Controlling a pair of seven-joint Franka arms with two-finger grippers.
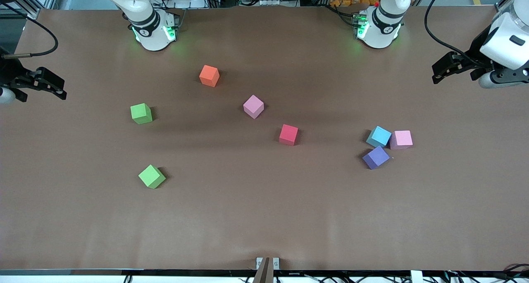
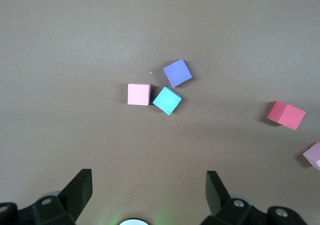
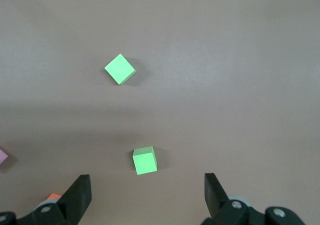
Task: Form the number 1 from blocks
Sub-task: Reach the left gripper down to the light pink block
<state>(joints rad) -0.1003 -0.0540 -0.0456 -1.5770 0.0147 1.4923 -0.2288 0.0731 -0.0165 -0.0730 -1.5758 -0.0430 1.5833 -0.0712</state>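
Front view has both arms parked high at the table ends, left gripper [image 1: 439,71] and right gripper [image 1: 55,88] fingers spread and empty, probably since the blocks [image 1: 288,134] sit scattered mid-table, nothing lined up into a 1 yet.

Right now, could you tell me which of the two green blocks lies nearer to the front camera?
The green block lowest in the front view, turned corner-on. The other green block lies farther from the camera, nearer the orange cube.
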